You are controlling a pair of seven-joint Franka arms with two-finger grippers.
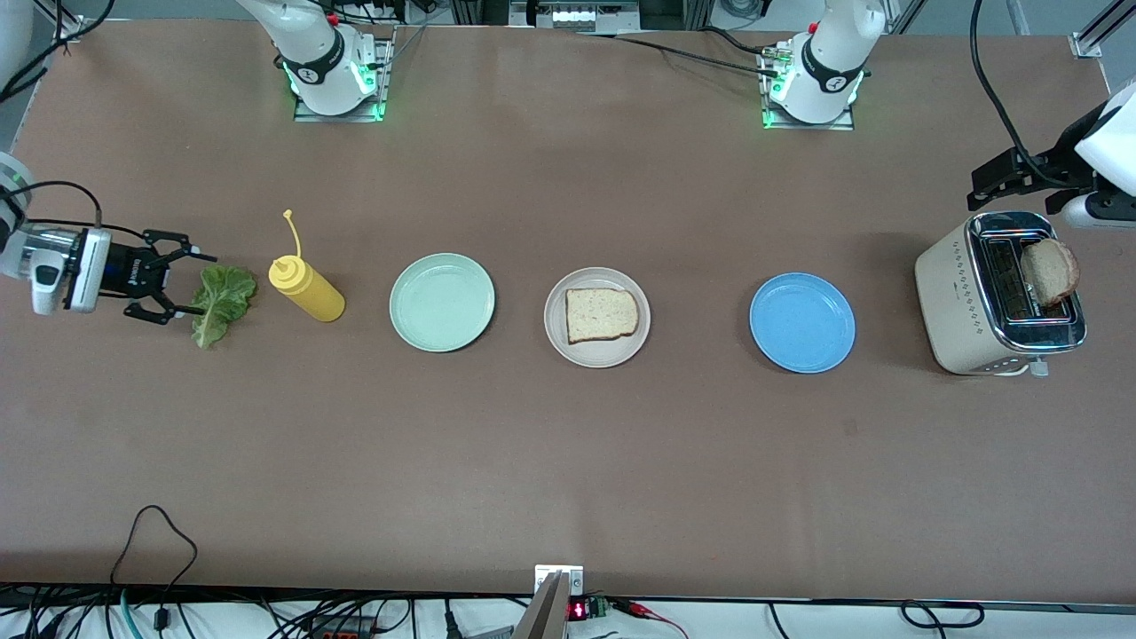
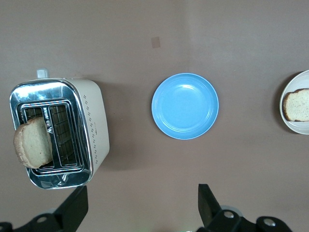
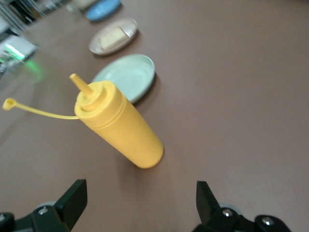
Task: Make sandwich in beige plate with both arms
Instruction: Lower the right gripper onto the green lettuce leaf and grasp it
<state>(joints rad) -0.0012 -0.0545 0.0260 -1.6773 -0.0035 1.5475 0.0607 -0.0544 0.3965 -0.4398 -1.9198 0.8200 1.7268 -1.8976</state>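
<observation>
The beige plate (image 1: 557, 342) sits mid-table with one toast slice (image 1: 601, 314) lying on it. A second toast slice (image 1: 1050, 271) stands in a slot of the toaster (image 1: 963, 302). The lettuce leaf (image 1: 222, 302) lies on the table at the right arm's end. My right gripper (image 1: 193, 284) is open and empty, with its fingertips at the leaf's edge. The leaf is hidden in the right wrist view, where the gripper (image 3: 140, 208) points at the yellow bottle. My left gripper (image 1: 983, 188) is open and empty over the table beside the toaster. The left wrist view shows it (image 2: 142, 208) open, with the toaster's toast (image 2: 33, 143).
A yellow squeeze bottle (image 1: 306, 288) stands tilted between the lettuce and a mint-green plate (image 1: 441, 302). A blue plate (image 1: 801, 322) lies between the beige plate and the toaster. Cables run along the table's edges.
</observation>
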